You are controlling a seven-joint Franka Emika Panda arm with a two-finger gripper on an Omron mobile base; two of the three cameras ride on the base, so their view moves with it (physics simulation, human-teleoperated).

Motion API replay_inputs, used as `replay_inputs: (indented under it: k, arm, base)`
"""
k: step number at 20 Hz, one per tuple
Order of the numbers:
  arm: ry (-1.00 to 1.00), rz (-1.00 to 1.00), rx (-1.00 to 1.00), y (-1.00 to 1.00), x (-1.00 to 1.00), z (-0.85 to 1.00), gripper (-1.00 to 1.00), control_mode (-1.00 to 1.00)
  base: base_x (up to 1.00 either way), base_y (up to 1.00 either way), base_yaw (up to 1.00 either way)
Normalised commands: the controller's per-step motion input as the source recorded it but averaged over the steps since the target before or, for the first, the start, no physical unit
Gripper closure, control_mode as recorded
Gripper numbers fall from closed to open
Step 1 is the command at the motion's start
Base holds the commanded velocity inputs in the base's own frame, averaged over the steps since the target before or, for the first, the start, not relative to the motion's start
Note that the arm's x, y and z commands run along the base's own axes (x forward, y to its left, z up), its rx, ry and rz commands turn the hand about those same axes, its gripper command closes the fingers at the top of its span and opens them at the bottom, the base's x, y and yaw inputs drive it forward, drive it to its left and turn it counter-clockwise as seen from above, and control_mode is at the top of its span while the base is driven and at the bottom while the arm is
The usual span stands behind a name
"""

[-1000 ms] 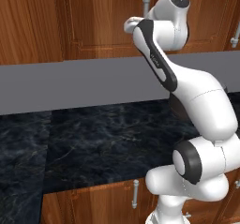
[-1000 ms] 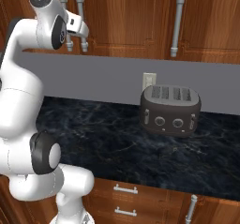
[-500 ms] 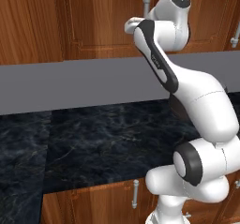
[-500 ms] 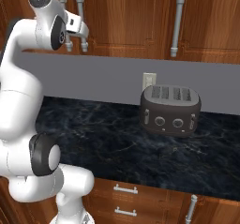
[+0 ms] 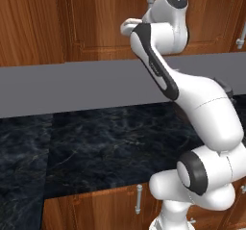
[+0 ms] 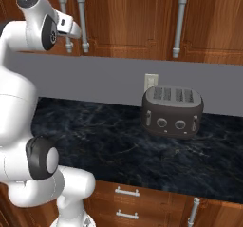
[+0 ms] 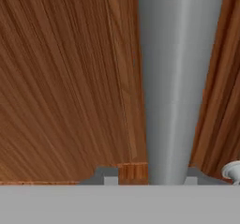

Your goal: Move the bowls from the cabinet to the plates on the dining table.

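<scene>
The bowls are out of my sight. The cabinet (image 5: 96, 22) doors look shut, so I think the bowls are inside, on the shelf behind the wood. That means the door has to open first.

The thing that matters now is the long silver handle (image 7: 178, 78) on the door. It is right in front of my claw (image 7: 150, 178) and very close. It runs straight away from my two small tips, a tall bar that stands up and down on the door. One tip sits on each side of it, so the bar is between them. There is a thin strip of wood showing between one tip and the bar. So I cannot tell if I have squeezed it tight or am just around it.

I think the next move is a pull toward me — the door should swing out if my hold is good.

Down below is the black bench (image 6: 109, 136) with a dark toaster (image 6: 173, 112) on it, well away from my claw.
</scene>
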Motion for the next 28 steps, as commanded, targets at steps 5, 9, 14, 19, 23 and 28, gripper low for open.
replay_inputs:
  k: [5, 9, 14, 19, 23, 28]
  arm:
    - [0.00, -0.01, 0.00, 0.73, -0.26, 0.00, 1.00, -1.00]
    - [-0.02, 0.00, 0.00, 0.78, -0.60, 0.00, 1.00, -1.00]
    - [-0.03, 0.00, 0.00, 0.77, -0.58, 0.00, 1.00, -1.00]
    - [-0.02, 0.00, 0.00, 0.73, -0.51, 0.00, 1.00, -1.00]
    - [-0.02, 0.00, 0.00, 0.73, -0.48, 0.00, 1.00, -1.00]
    - [0.00, 0.00, 0.00, 0.78, -0.46, 0.00, 1.00, -1.00]
  base:
    - [0.00, 0.00, 0.00]
    - [0.00, 0.00, 0.00]
    - [0.00, 0.00, 0.00]
    - [0.00, 0.00, 0.00]
    - [0.00, 0.00, 0.00]
    - [0.00, 0.00, 0.00]
